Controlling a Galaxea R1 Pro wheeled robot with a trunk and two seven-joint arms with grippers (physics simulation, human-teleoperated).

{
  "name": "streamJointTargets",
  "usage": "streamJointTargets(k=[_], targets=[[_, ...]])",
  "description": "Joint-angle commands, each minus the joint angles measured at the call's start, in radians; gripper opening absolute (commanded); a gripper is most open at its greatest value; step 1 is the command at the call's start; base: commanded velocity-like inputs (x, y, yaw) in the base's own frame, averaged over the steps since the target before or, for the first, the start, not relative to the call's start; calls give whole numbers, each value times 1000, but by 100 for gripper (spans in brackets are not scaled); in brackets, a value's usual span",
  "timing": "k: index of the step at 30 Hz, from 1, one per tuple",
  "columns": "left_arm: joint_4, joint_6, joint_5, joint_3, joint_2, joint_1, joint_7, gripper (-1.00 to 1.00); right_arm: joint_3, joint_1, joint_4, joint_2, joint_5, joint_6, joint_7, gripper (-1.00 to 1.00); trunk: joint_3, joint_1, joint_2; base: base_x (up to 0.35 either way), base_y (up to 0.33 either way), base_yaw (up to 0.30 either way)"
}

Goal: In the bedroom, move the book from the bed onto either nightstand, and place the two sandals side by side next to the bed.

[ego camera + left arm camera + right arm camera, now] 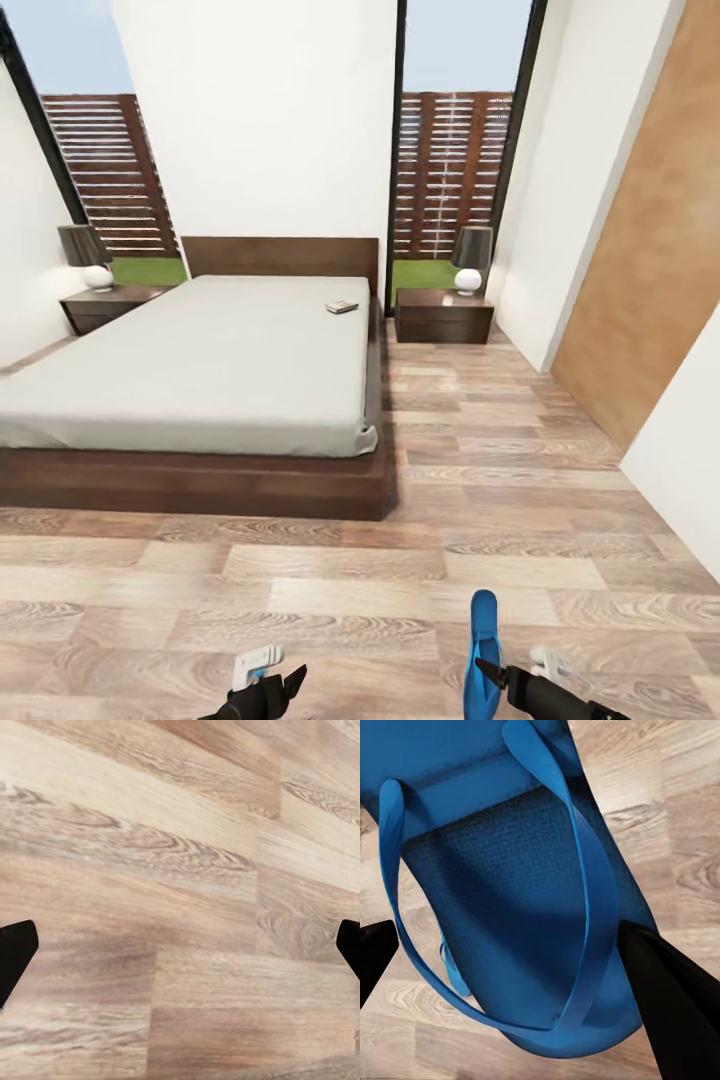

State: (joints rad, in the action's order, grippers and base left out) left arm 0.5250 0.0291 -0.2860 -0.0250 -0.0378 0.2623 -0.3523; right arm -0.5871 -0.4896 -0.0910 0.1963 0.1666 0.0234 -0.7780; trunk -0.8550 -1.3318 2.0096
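1. Head view: both arms are cut off by the near edge. Of the left gripper [268, 690] and the right gripper [490, 675] just the tips and wrists show.
2. One sandal [485, 650] hangs from the right gripper above the floor [350, 590], near right, toe pointing far; its heel end is cut off by the frame edge. Right gripper sits at its right edge.
3. Right wrist view: sandal [510, 907] up close, straps visible. One dark finger [675, 1012] lies over the sole's edge, the other at the frame edge; jaws straddle the sandal and hold it.
4. Left wrist view: bare planks [180, 907]; finger tips [15, 956] at opposite frame edges, so jaws wide, nothing between.
5. Book [342, 307] lies on the bed [200, 370], far right corner, close to the mattress edge; cover too small to read.
6. Right nightstand [444, 316] just beside the bed, lamp [470, 258] on top. Left nightstand [105, 305] partly hidden behind the mattress, with its own lamp [88, 255].
7. Open floor runs right of the bed to the wall [560, 250], and across the near side.
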Motion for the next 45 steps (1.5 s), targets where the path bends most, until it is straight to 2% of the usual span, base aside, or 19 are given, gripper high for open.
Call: streamJointTargets(k=[1, 10, 24, 45], targets=[[-1, 3, -7, -3, -1, 1, -5, 100, -10, 0, -1, 0, 8, 3, -4, -100, -1, 0, 0, 1, -1, 289], [-1, 3, -7, -2, -1, 1, -4, 100, -10, 0, -1, 0, 8, 3, -4, -100, -1, 0, 0, 7, -3, 289], [-1, 4, -7, -2, -1, 0, -4, 100, -10, 0, -1, 0, 8, 3, -4, -100, -1, 0, 0, 132, -82, 276], [0, 4, -7, -3, -1, 0, -4, 100, -10, 0, -1, 0, 8, 3, -4, -100, -1, 0, 0, 27, -13, 13]])
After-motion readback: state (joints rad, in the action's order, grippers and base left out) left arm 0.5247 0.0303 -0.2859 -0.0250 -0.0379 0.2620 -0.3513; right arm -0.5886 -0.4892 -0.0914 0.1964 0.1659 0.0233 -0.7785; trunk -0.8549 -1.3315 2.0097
